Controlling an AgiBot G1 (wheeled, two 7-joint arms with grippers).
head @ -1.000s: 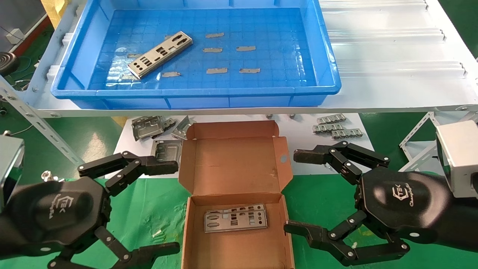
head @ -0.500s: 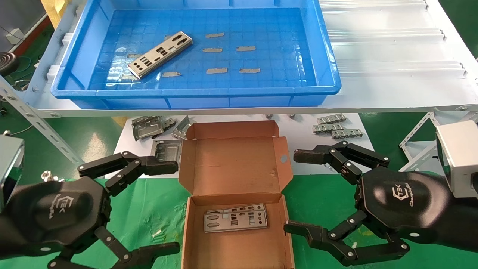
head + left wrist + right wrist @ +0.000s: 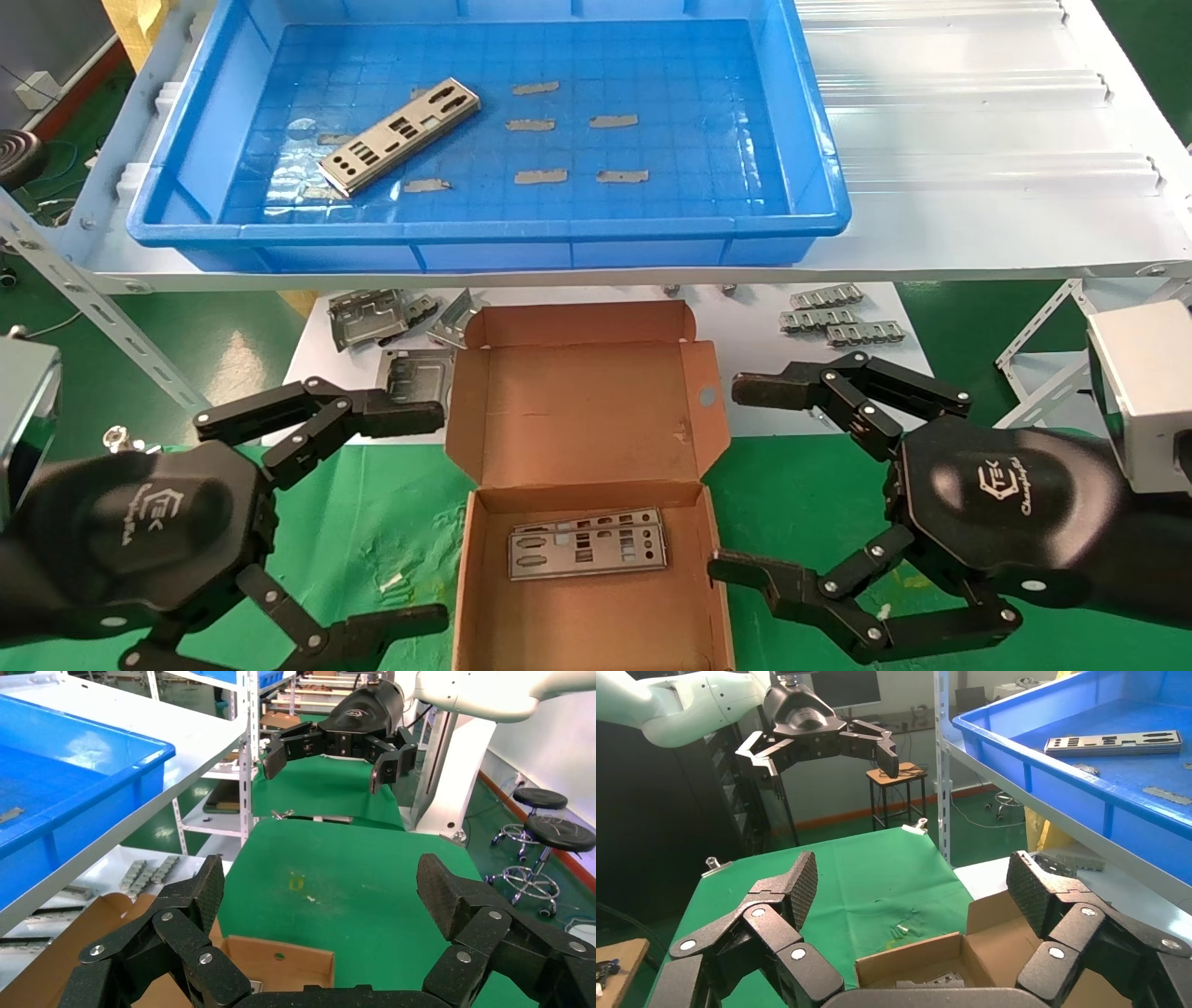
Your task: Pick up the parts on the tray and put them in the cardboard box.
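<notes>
One silver part (image 3: pixel 399 136) lies at an angle in the left half of the blue tray (image 3: pixel 819 191) on the raised white shelf; the right wrist view shows that part (image 3: pixel 1113 742) too. The open cardboard box (image 3: pixel 577 391) stands on the green cloth below, with two parts (image 3: pixel 587 545) stacked inside. My left gripper (image 3: pixel 430 509) hangs open just left of the box, holding nothing. Open and holding nothing as well, my right gripper (image 3: pixel 738 477) hovers just right of the box.
Several small grey strips (image 3: pixel 571 121) are scattered on the tray floor. Bent grey brackets (image 3: pixel 372 315) and ribbed metal pieces (image 3: pixel 838 317) lie on the white board behind the box, under the shelf edge. Green cloth (image 3: pixel 372 522) covers the table around the box.
</notes>
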